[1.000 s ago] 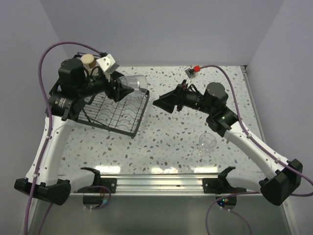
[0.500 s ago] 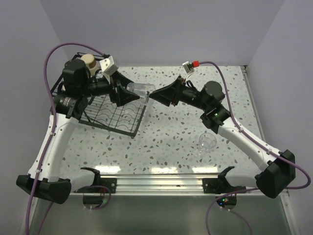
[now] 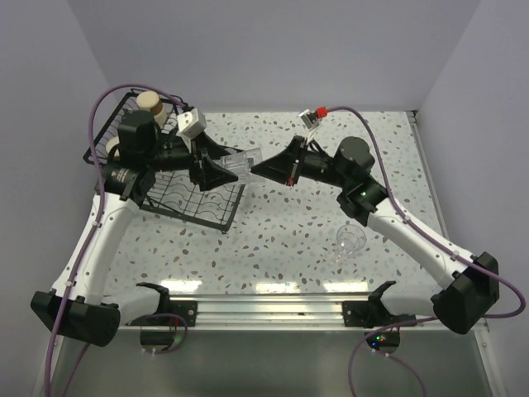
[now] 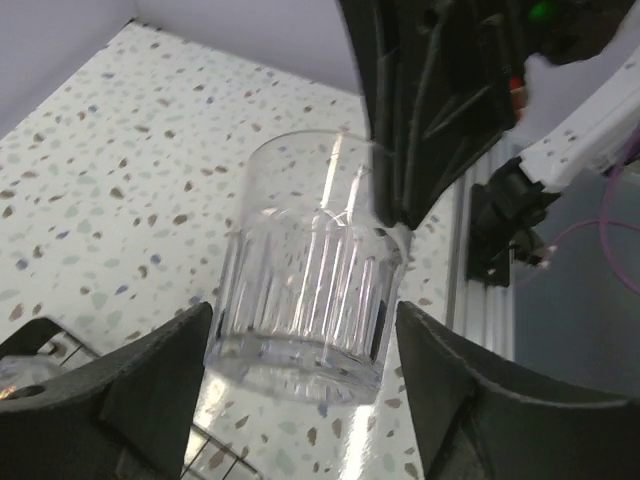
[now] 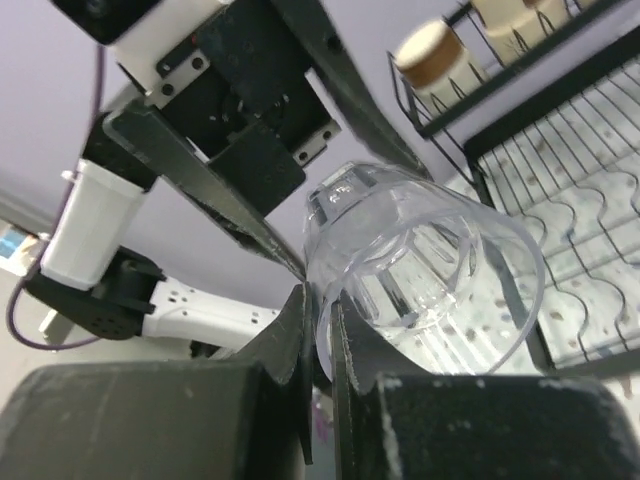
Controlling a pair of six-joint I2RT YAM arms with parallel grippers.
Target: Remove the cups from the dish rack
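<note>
A clear ribbed tumbler (image 3: 240, 162) hangs in the air just right of the black dish rack (image 3: 195, 201), between my two grippers. My left gripper (image 3: 225, 169) is opening around its base, one finger on each side (image 4: 303, 330). My right gripper (image 3: 255, 169) is shut on its rim, with the glass wall pinched between the fingers (image 5: 320, 300). The right wrist view looks into the tumbler's mouth (image 5: 430, 270). Two cream cups (image 3: 150, 102) (image 3: 116, 148) sit in the rack's raised basket. A second clear tumbler (image 3: 350, 240) rests on the table under the right arm.
The rack's gridded tray (image 5: 585, 235) lies under and behind the held tumbler. An aluminium rail (image 3: 273, 310) runs along the near table edge. Purple cables loop above both arms. Walls close the table at the back and on both sides.
My right gripper has swung left to the tumbler and shut on its rim. The left arm has carried the tumbler a little right and lower, away from the rack.
</note>
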